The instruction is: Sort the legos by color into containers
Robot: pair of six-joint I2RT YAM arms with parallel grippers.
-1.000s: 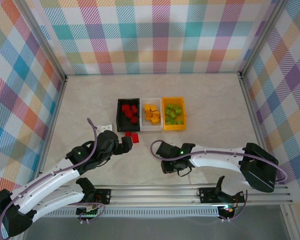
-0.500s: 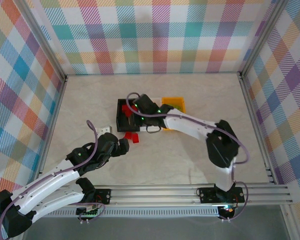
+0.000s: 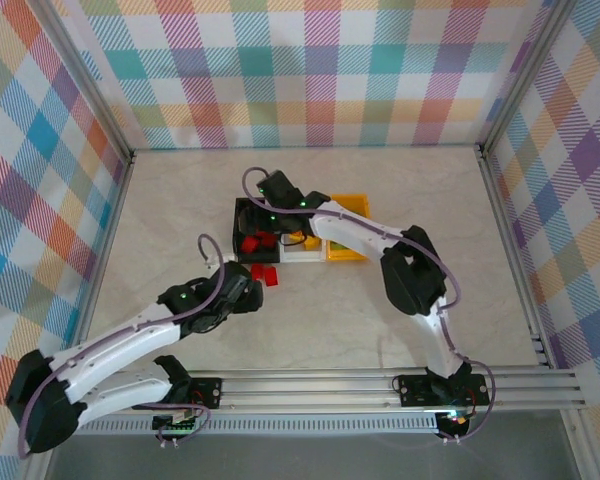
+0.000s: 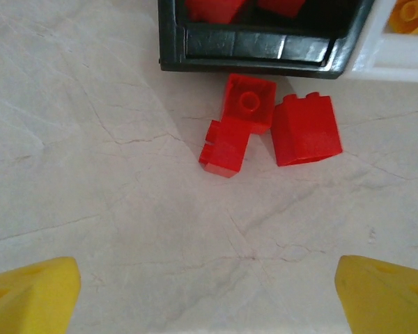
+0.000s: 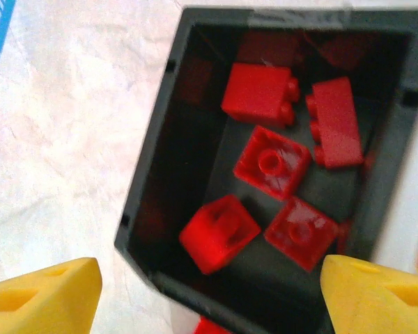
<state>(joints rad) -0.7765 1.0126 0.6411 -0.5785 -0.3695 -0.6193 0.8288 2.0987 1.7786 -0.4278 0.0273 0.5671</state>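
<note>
Three red legos (image 4: 240, 122) (image 4: 306, 129) lie on the table just in front of the black container (image 4: 258, 49); from above they show as red legos (image 3: 265, 273). My left gripper (image 4: 209, 299) is open, a little short of them, with bare table between its yellow fingertips (image 4: 28, 296). It also shows from above as the left gripper (image 3: 252, 288). My right gripper (image 5: 209, 296) hangs open over the black container (image 5: 146, 209), which holds several red legos (image 5: 272, 163). One red lego (image 5: 219, 233) is blurred. The white container (image 3: 302, 252) and the orange-yellow container (image 3: 350, 202) are partly hidden by the right arm.
Bare table lies left of the black container (image 3: 239, 235). Plaid walls close the table on three sides. A metal rail (image 3: 310, 385) runs along the near edge. Open tabletop lies to the right and the far side.
My right arm swung from the near middle of the table up over the black container, and its jaws opened wider. My left gripper shifted slightly near the three red legos.
</note>
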